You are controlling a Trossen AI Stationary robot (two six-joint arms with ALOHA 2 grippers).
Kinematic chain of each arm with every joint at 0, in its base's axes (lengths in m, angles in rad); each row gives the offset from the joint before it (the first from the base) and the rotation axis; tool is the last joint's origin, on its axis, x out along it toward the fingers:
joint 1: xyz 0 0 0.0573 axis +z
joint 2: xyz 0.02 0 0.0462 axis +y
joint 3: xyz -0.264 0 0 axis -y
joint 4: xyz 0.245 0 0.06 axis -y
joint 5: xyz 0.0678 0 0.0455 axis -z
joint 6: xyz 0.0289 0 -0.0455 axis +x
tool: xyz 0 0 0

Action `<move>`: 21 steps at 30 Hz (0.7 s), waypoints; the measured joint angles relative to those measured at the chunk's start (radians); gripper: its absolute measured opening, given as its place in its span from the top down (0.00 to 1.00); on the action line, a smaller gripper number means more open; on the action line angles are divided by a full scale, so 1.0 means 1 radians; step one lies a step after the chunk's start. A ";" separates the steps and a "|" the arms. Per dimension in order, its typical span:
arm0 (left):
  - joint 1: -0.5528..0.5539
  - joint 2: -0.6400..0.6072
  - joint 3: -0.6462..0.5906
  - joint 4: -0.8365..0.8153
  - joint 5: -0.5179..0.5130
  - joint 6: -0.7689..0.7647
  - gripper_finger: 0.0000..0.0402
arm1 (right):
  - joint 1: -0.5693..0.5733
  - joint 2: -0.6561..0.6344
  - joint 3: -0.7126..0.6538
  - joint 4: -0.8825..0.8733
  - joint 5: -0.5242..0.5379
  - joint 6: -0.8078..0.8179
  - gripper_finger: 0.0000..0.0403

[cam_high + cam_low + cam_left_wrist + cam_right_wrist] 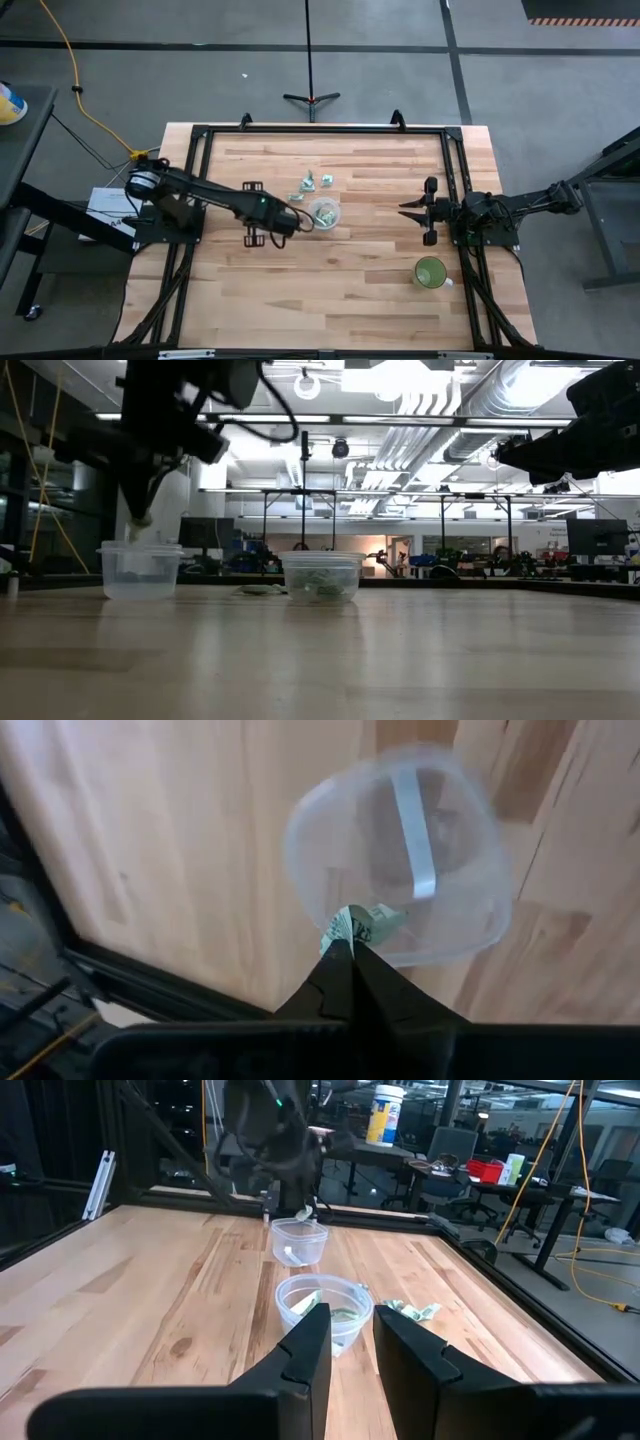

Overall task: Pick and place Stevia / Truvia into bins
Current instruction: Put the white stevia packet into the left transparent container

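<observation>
Left wrist view is showing the left end effector (352,942) pinching a Stevia sachet (358,926) over a clear bin (400,855) for dropping, while the right end effector (348,1335) is waiting mostly closed.

Wooden table (350,290) carries two clear cups (299,1242) (325,1313) near its middle. Loose sachets (312,181) lie just beyond them, and a green cup (431,273) stands near the right edge.

A pale green and white sachet (358,926) is pinched, crumpled, right above the rim of one clear cup (400,850), which stands upright with only a whitish strip inside. The second clear cup (324,1310) stands just beside it, holding several sachets. A few more sachets (312,182) lie loose on the table nearby.
</observation>
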 joint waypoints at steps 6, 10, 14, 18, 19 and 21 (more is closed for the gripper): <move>0.046 0.000 -0.045 0.038 0.016 0.033 0.84 | 0.000 0.000 0.000 0.000 0.000 0.000 0.82; 0.062 0.000 -0.045 0.064 0.026 0.034 0.80 | 0.000 0.000 0.000 0.000 0.000 0.000 0.82; 0.062 0.000 -0.045 0.085 0.014 0.069 0.76 | 0.000 0.000 0.000 0.000 0.000 0.000 0.82; 0.069 0.000 -0.024 0.107 -0.053 0.117 0.70 | 0.000 0.002 0.000 0.000 0.000 0.000 0.82; 0.075 0.000 -0.013 0.120 -0.075 0.120 0.68 | 0.000 0.004 0.000 0.000 0.000 0.000 0.82; 0.101 0.000 0.009 0.145 -0.109 0.120 0.65 | 0.000 0.005 0.000 0.000 0.000 0.000 0.82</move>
